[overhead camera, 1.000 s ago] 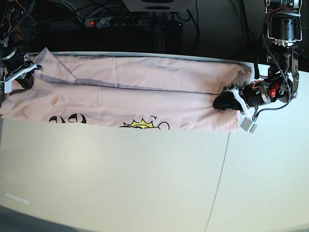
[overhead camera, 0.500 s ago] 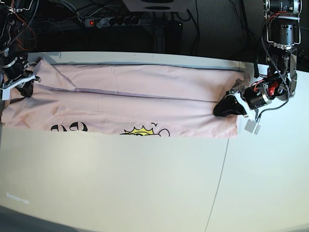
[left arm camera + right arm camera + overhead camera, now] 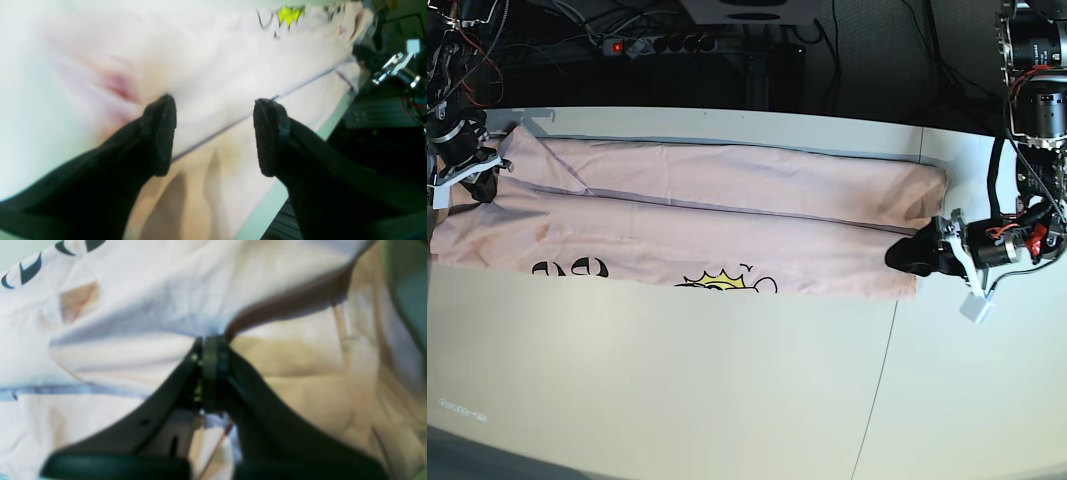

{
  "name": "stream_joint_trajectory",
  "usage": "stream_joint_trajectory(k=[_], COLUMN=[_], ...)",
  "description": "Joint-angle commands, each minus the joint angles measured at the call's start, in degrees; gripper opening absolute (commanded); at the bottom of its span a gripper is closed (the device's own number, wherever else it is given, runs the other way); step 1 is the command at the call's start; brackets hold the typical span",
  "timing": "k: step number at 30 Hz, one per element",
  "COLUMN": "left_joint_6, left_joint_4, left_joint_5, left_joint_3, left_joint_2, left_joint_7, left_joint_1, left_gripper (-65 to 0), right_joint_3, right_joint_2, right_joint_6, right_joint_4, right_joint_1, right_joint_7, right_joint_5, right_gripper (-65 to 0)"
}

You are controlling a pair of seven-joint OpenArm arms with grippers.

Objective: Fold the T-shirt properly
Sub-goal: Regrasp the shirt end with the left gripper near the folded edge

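T-shirt (image 3: 697, 215) long axis ran 9–3 o'clock. Left gripper (image 3: 909, 256) gaped wide, empty, at 3 end. Right gripper (image 3: 475, 172) clamped cloth at 9 end.

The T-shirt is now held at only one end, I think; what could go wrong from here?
1. The left gripper is open over the T-shirt, while the right gripper is shut on its far end. If the right gripper pulls, the fold may slide or skew.
2. The open fingertips sit close to the cloth and might snag it when retreating.
3. The T-shirt lies near the table's back edge; it could slip off.
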Motion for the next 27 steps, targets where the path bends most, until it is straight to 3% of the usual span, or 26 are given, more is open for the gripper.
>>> stream_joint_trajectory(k=[1, 6, 9, 15, 19, 21, 27], left_joint_6=[0.8, 0.8, 0.8, 0.8, 0.8, 0.8, 0.8], left_joint_4=[0.9, 0.9, 0.9, -1.4, -3.5, -4.9, -7.3], left_joint_5=[-1.9, -3.1, -3.1, 1.7, 1.6, 1.7, 3.1], left_joint_3=[-0.8, -2.3, -2.3, -2.3, -2.2, -2.2, -2.1], left_joint_2=[-1.9, -6.4, -7.4, -7.3, -6.5, -5.6, -3.2], left_joint_7=[-0.6, 0.2, 0.9, -4.6, -4.5, -4.6, -4.7], left_joint_1=[-1.8, -1.6, 0.4, 4.1, 4.1, 4.1, 4.1], left_gripper=[-25.0, -25.0, -25.0, -25.0, -24.4, -20.6, -20.3], right_joint_3=[0.4, 0.4, 0.4, 0.4, 0.4, 0.4, 0.4], right_joint_2=[1.2, 1.2, 1.2, 1.2, 1.2, 1.2, 1.2], right_joint_6=[4.3, 4.3, 4.3, 4.3, 4.3, 4.3, 4.3], right_joint_4=[0.4, 0.4, 0.4, 0.4, 0.4, 0.4, 0.4], right_joint_1=[0.3, 0.3, 0.3, 0.2, 0.2, 0.2, 0.3], right_joint_7=[-0.4, -0.5, -0.5, -0.7, -0.7, -0.7, -0.9], right_joint_5=[-0.7, -0.6, -0.1, -0.1, 0.0, 0.0, 1.0], right_gripper=[-65.0, -65.0, -65.0, -65.0, -65.0, -65.0, -65.0])
